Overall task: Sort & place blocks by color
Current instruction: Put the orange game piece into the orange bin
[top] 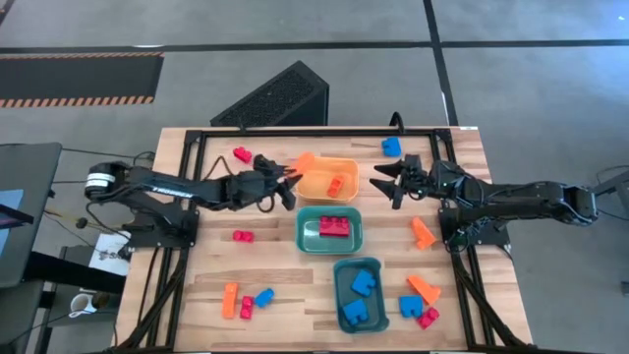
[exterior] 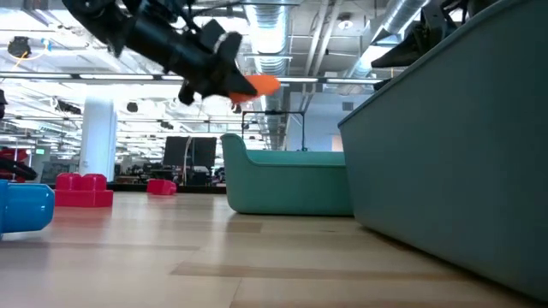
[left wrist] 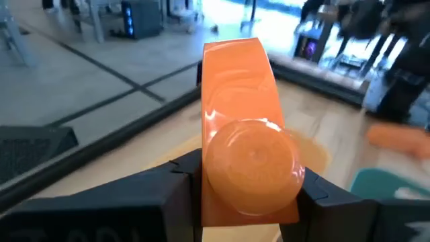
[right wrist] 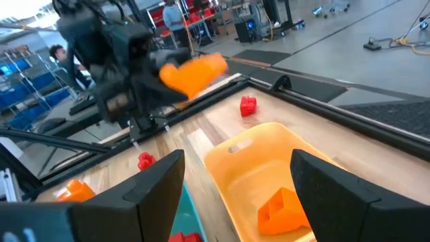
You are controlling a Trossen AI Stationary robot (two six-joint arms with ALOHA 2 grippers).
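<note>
Left gripper (top: 287, 179) clenched on an orange block (top: 304, 161), carried in the air just at the rim of the orange bin (top: 346, 162). Held there, most likely, to be dropped in with its own colour: one orange block (top: 335, 183) already lying inside this bin. Seen from the left wrist, the same held block (left wrist: 246, 154) sits squeezed between both fingers (left wrist: 161, 191), round stud facing the camera.

Right gripper (top: 386, 182) released and empty, fingers spread, hovering just beside the other side of the orange bin; probably waiting.

Sorting partly done, judging by the bins. Middle teal bin (top: 307, 234) holding a red-pink block (top: 334, 226); the other teal bin (top: 371, 268), nearer the front edge, holding blue blocks (top: 360, 285). Other pieces loose on the counter (top: 270, 270): a red-pink one (top: 242, 154) near the back rail, another (top: 243, 236) in the middle left, a blue one (top: 391, 147) at the back, orange ones (top: 423, 232) on the right, a small mixed group (top: 246, 299) at the front left and one more (top: 421, 307) at the front right.

Some light lettering visible along the left arm (top: 167, 182), too small to read. No other brand, label or writing readable anywhere.
</note>
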